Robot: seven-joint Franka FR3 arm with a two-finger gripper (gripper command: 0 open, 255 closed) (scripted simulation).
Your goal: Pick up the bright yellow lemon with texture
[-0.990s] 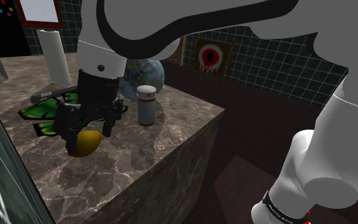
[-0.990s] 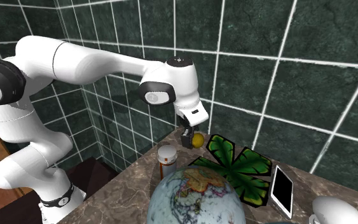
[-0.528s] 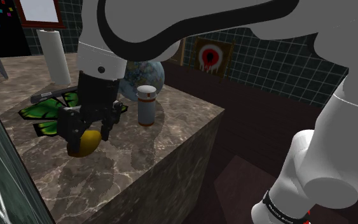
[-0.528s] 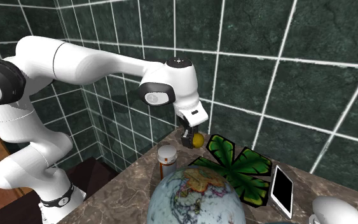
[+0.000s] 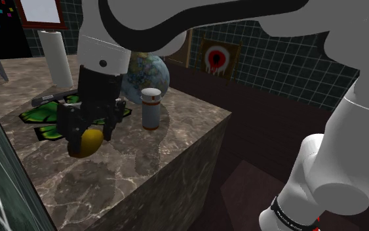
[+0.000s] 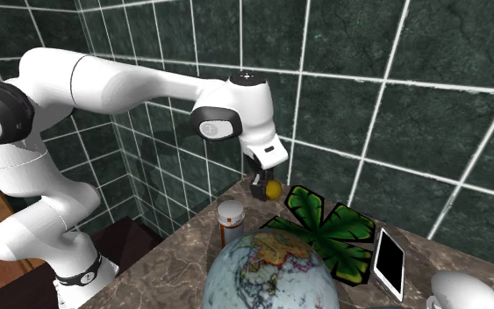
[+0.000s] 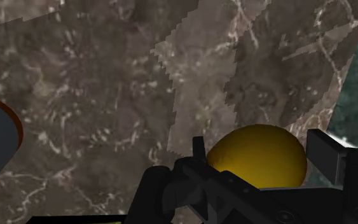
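The gripper grasps the lemon (plain yellow) between both fingers, over the counter, near the bottle, on the shoulder view's left of it.

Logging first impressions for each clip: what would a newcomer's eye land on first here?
The black gripper on the white arm stands out first, clasping a yellow lemon over the marble counter, close to the dark green tiled wall. Next come the big globe with a white bottle beside it. A green leaf-shaped mat lies flat on the counter near the lemon.
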